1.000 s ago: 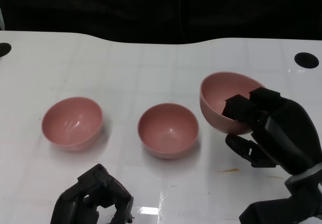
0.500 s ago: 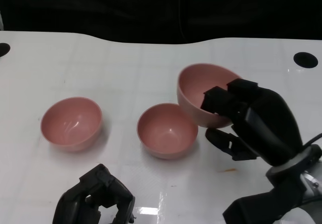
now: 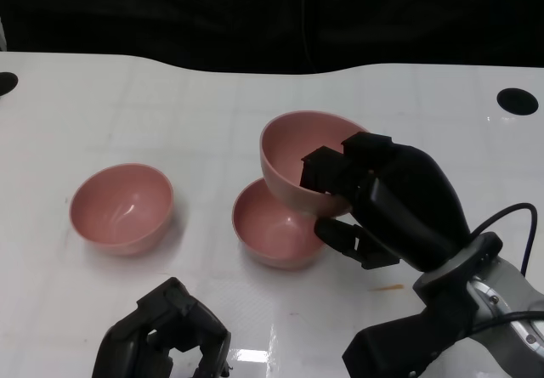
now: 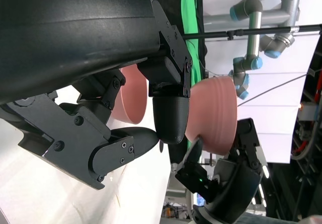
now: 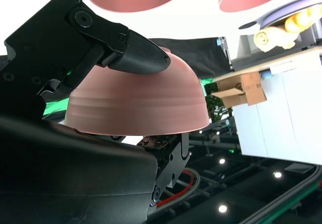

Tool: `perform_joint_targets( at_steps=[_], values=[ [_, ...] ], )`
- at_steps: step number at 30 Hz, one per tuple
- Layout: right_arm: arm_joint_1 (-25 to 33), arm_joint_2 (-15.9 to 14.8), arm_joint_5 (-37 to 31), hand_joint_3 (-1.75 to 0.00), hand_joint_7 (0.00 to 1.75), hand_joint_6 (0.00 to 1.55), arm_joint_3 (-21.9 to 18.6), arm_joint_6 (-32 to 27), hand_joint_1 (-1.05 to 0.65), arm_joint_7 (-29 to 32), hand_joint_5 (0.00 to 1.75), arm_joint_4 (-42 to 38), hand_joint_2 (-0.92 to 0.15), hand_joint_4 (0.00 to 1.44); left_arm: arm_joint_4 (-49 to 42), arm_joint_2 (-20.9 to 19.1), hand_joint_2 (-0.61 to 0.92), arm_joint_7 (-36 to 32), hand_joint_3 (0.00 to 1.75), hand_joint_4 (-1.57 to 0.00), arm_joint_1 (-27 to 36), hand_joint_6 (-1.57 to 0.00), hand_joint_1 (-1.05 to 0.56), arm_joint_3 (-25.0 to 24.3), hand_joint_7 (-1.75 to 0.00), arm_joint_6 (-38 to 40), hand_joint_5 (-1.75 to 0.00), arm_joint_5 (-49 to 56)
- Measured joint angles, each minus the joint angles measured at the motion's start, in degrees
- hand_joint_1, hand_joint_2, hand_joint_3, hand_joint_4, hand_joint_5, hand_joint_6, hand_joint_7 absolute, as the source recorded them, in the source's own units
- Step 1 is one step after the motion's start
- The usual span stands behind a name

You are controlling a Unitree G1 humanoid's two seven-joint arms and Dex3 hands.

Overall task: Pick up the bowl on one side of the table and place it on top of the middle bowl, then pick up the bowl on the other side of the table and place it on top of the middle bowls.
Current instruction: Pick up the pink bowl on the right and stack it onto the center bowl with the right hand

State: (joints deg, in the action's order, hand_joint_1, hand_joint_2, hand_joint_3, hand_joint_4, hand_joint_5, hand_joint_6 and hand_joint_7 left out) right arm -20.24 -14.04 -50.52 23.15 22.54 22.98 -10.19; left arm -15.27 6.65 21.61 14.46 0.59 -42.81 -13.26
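Head view shows our right robot hand (image 3: 374,200) holding a smooth pink round bowl (image 3: 302,153) by its rim, fingers hooked inside and the thumb beneath, well clear of the white glossy counter (image 3: 212,123). Over the last second this bowl has travelled from the right side toward the centre; it now hangs partly over the middle pink bowl (image 3: 272,225), overlapping that bowl's far right edge. We judge the first stacking step is close to its release: what remains is to centre the carried bowl and lower it.

The held bowl is tilted, its mouth facing up and toward the robot's right, toward the palm. Being round, it has no real long axis; its central axis leans rightward, so we would level it before letting go, lest it seat crooked.

The third pink bowl (image 3: 121,206) sits untouched, well apart to the left of the middle one. Our left robot hand (image 3: 166,340) rests low with fingers curled in, holding nothing.
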Motion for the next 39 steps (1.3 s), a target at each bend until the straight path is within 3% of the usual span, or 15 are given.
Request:
perform_joint_targets(
  at_steps=[5,7,8,10,14,17,22,24,25,26,29,30,33,39],
  values=[
    [-2.1,0.8,-1.6,-1.23,1.72,0.77,2.1,0.7,-0.19,1.8,1.75,-4.1,-0.29,1.01,0.2,0.3,0.55,-1.1,1.09,-0.88,0.1,-0.88,-0.21,0.2,-1.43,-0.2,-1.69,1.4],
    [-2.5,0.9,-2.1,-1.14,1.58,0.82,2.9,0.8,-0.20,2.3,1.75,-5.3,-0.32,1.01,0.5,0.3,0.54,-1.3,1.10,-0.88,0.3,-0.88,-0.21,0.3,-1.43,-0.2,-1.69,1.6],
    [-2.8,1.0,-2.3,-1.02,1.37,0.90,3.4,0.8,-0.20,2.6,1.75,-6.0,-0.37,1.01,0.7,0.3,0.54,-1.4,1.11,-0.88,0.5,-0.88,-0.21,0.4,-1.43,-0.2,-1.69,1.6],
    [-3.4,1.5,-3.5,-1.07,1.60,0.83,4.2,0.6,-0.18,3.1,1.75,-7.6,-0.35,1.00,1.0,0.3,0.54,-1.5,1.10,-0.87,1.0,-0.89,-0.20,0.8,-1.44,-0.2,-1.69,1.6],
    [-4.6,1.8,-5.3,-1.08,1.67,0.78,6.2,0.0,-0.17,3.5,1.75,-10.9,-0.37,0.97,2.1,0.4,0.55,-2.3,1.10,-0.87,1.7,-0.88,-0.19,1.3,-1.44,-0.2,-1.69,1.8],
    [-5.9,1.9,-6.4,-0.87,1.32,0.88,7.8,0.3,-0.20,6.0,1.75,-14.2,-0.47,0.97,2.5,0.5,0.53,-2.7,1.12,-0.87,2.2,-0.88,-0.19,1.6,-1.45,-0.1,-1.70,2.2],
    [-8.2,2.4,-7.7,-1.04,1.49,0.81,9.9,0.5,-0.19,9.5,1.75,-18.5,-0.37,0.97,2.8,0.5,0.53,-3.1,1.13,-0.87,2.2,-0.87,-0.19,2.3,-1.45,-0.1,-1.70,2.2],
    [-8.8,2.5,-7.8,-1.12,1.45,0.78,10.7,0.4,-0.20,9.2,1.75,-20.0,-0.35,0.92,2.8,0.5,0.54,-3.1,1.13,-0.86,2.1,-0.87,-0.18,2.6,-1.44,-0.1,-1.71,2.0],
    [-8.9,2.5,-7.6,-1.03,1.18,0.77,11.0,0.4,-0.25,8.5,1.65,-20.5,-0.38,0.86,2.8,0.5,0.54,-3.0,1.13,-0.86,2.1,-0.87,-0.19,2.8,-1.44,-0.1,-1.71,1.6],
    [-9.0,2.6,-7.4,-0.89,0.79,0.81,11.2,0.3,-0.31,7.1,1.44,-20.7,-0.45,0.80,2.8,0.5,0.54,-3.0,1.12,-0.86,2.1,-0.87,-0.19,3.0,-1.44,-0.1,-1.71,1.5],
    [-9.1,2.6,-6.3,-0.57,0.26,0.87,11.9,-0.4,-0.40,2.5,0.92,-20.7,-0.64,0.76,2.9,0.5,0.54,-3.1,1.12,-0.86,2.2,-0.87,-0.21,3.4,-1.44,0.1,-1.71,1.5],
    [-9.1,2.6,-6.2,-0.34,0.11,0.77,12.1,-0.9,-0.51,1.2,0.65,-20.6,-0.80,0.67,2.9,0.5,0.54,-3.1,1.11,-0.86,2.2,-0.87,-0.21,3.4,-1.44,0.1,-1.71,1.5],
    [-9.0,2.6,-6.1,-0.23,0.01,0.66,12.4,-2.4,-0.64,-2.2,0.40,-19.7,-0.91,0.57,2.9,0.5,0.55,-3.1,1.09,-0.86,2.1,-0.87,-0.21,3.5,-1.44,0.1,-1.72,1.5],
    [-8.8,2.4,-5.0,-0.26,0.00,0.58,12.4,-3.9,-0.69,-5.0,0.35,-17.5,-0.92,0.54,2.9,0.5,0.56,-3.1,1.07,-0.86,2.0,-0.86,-0.22,3.5,-1.45,0.1,-1.72,1.1]
  ],
)
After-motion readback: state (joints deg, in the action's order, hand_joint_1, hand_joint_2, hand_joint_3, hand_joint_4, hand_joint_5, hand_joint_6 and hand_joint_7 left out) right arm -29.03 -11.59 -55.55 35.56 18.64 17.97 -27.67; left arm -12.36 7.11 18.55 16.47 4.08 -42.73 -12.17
